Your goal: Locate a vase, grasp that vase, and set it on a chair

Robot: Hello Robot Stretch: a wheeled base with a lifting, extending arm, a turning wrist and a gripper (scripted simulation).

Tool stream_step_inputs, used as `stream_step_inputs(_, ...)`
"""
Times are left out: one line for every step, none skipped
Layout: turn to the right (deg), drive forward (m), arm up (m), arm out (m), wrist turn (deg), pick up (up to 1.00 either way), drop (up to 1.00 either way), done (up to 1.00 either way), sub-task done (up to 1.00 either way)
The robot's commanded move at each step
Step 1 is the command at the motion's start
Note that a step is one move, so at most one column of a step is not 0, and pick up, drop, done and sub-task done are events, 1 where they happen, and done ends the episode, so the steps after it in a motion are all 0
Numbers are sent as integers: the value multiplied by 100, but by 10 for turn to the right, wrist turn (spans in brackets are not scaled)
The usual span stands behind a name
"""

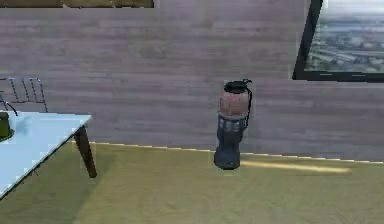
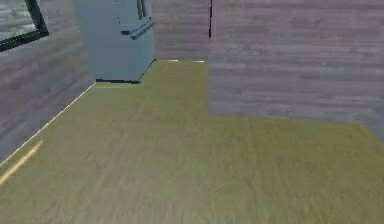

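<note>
A tall vase [image 1: 232,125], dark grey below and reddish-brown above, stands upright on the floor [image 1: 200,195] by the plank wall [image 1: 150,70], right of a pale-blue-topped table [image 1: 45,135]. How the gripper's fingers stand cannot be told.

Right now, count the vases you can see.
1. A tall dark vase stands on the floor by the wall, near the table. The cut-off green thing on it is unclear.

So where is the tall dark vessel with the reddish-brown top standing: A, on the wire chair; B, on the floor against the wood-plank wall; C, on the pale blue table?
B: the tall dark vessel with the reddish-brown top stands on the olive floor at the foot of the grey wood-plank wall, apart from the pale blue table.
</note>
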Motion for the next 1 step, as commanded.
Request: stream_step_inputs(-360,0,0,0,0,0,0,0,0)
